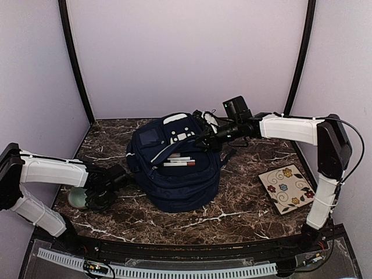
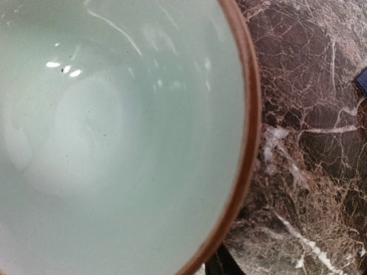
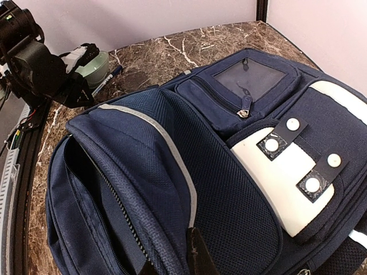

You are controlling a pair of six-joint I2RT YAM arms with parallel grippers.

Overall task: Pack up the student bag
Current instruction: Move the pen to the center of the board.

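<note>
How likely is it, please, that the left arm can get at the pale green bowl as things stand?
Probably yes: the left gripper is right beside the pale green bowl, with nothing between them. The navy backpack lies off to its side, apart from the bowl.

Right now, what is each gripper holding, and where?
Right gripper: student bag, by its open flap's edge. Left gripper: at the bowl's rim, hold cannot be told.

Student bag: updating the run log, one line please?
student bag: open | right fingers: shut on its flap | left fingers: at green bowl
</note>
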